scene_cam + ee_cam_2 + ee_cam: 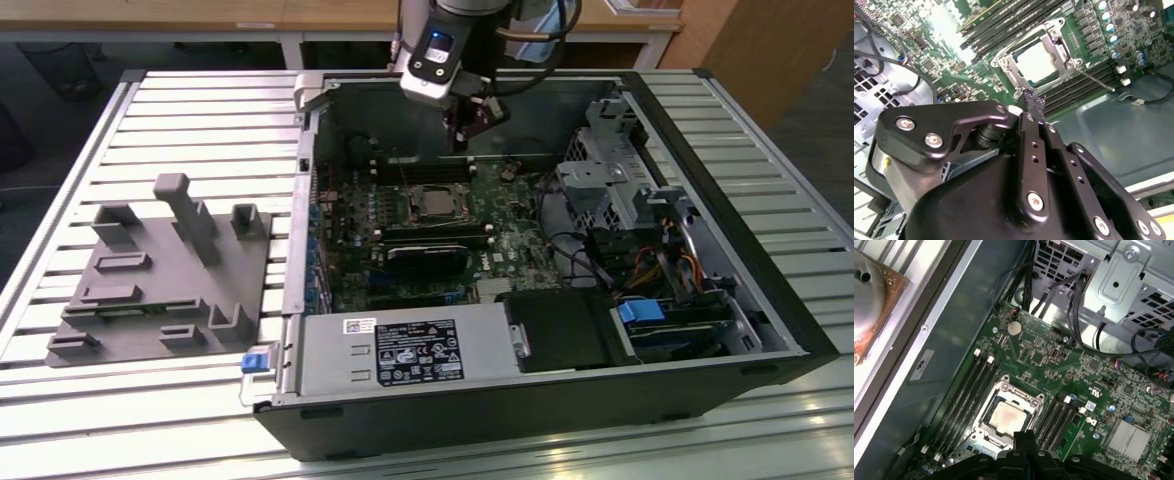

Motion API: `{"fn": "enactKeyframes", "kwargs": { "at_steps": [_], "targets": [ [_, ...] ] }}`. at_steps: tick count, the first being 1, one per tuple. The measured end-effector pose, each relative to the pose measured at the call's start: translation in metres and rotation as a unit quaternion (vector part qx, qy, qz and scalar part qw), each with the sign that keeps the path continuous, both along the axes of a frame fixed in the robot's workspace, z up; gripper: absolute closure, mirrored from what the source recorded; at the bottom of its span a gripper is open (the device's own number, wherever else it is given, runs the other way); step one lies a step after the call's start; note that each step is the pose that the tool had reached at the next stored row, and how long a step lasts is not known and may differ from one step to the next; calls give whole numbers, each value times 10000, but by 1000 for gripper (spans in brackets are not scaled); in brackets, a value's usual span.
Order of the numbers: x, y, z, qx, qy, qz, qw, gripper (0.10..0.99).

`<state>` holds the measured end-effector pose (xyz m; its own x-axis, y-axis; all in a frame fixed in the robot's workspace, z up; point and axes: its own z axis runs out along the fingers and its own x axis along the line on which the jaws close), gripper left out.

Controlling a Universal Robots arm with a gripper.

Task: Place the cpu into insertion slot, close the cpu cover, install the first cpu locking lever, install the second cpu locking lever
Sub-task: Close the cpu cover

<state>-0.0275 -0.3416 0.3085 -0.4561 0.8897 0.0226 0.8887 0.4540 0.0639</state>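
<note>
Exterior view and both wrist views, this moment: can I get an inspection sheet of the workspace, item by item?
Surface: slatted metal table carrying an open computer case.
Job's things: cpu sits in the insertion slot; cpu cover lies flat around it; a thin wire lever angles away from the socket.
Clutter: grey moulded fixture on the table at the exterior view's left.
Grippers: gripper shut, holding nothing, poised over the board beside the socket.
Cables: black cables run along the drive cage.
Surroundings: wooden furniture beyond the table.
</note>
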Motion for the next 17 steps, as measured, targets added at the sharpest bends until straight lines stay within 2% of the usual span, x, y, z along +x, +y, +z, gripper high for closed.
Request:
{"fn": "enactKeyframes", "kwargs": {
  "at_steps": [4,7,11,17],
  "targets": [
    [-63,5,-69,0,0,18,10000,980],
    [-64,52,-122,0,12,6,10000,980],
    [-64,64,-191,-2,22,-237,9997,980],
    [-77,66,-294,-6,65,-278,9996,980]
  ]
}}
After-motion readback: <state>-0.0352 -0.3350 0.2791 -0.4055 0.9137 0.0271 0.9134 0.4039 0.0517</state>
